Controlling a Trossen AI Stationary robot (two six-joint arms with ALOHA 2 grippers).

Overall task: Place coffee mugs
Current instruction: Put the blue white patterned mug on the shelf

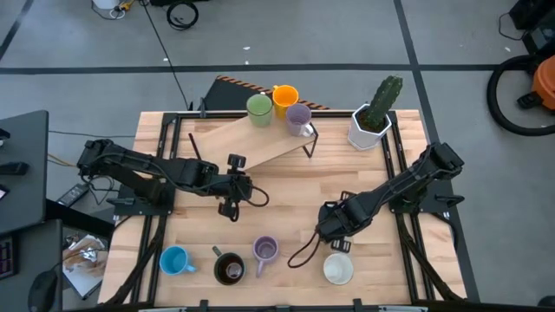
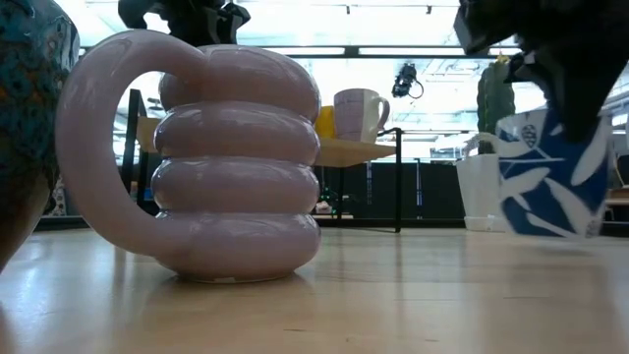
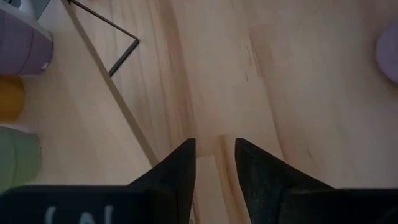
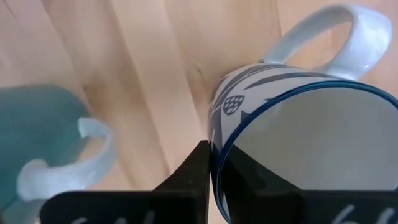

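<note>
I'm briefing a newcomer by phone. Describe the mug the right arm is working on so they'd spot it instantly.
Start at the wooden table and go to its near edge, where a row of mugs stands. Held up behind the row's right end is the white mug with blue leaf pattern, its wall pinched by the right end effector. Unlike the ribbed lilac mug in the row, it is smooth-sided and blue-rimmed.

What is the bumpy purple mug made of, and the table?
The bumpy purple mug looks like glazed ceramic: its stacked rings are smooth and shiny, with window light glinting off them. The table looks like pale wood with a matte finish, showing grain lines and plank seams.
</note>
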